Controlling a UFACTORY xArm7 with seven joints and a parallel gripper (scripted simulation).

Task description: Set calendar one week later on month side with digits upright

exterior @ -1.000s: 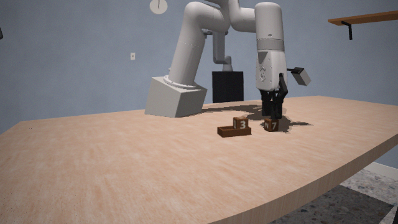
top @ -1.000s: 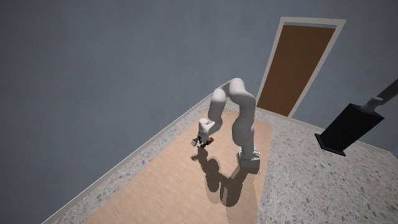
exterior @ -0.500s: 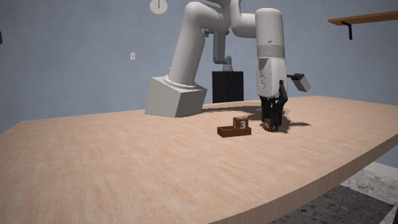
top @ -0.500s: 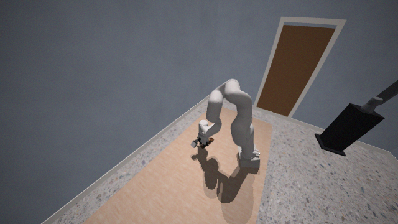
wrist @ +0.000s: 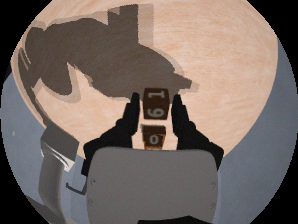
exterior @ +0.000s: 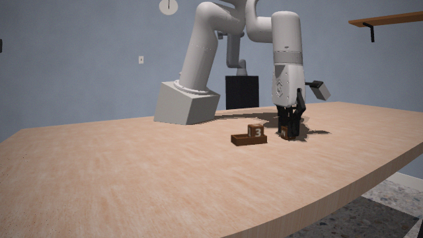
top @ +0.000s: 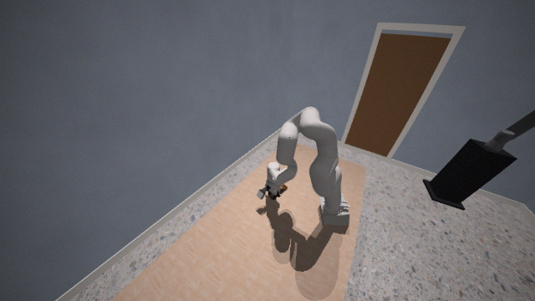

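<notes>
On the bench (top: 234, 267) (exterior: 132, 185) (wrist: 230, 50), the tray (exterior: 248, 141) carries one cube (exterior: 256, 131) (wrist: 153, 139). To its right, my end effector (exterior: 290, 130) (wrist: 156, 101) stands part-open, fingers astride the loose cube (exterior: 284, 133) (wrist: 156, 104), unclamped; I should centre it, then close squarely.

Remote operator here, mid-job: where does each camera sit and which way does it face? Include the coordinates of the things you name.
Top: high above the room, angled down at the table (top: 234, 251) (exterior: 132, 178) (wrist: 225, 60); shows nearly the whole arm (top: 323, 176) (exterior: 198, 63), base included.
Exterior: low beside the table, looking across it at the tray (exterior: 249, 141); shows base, part of the arm and gripper (top: 272, 196) (exterior: 290, 132) (wrist: 156, 97).
Wrist: on the arm's end, looking past the fingers at the table; shows gripper and cubes.
Exterior and wrist share the loose cube (exterior: 284, 133) (wrist: 156, 104).
</notes>
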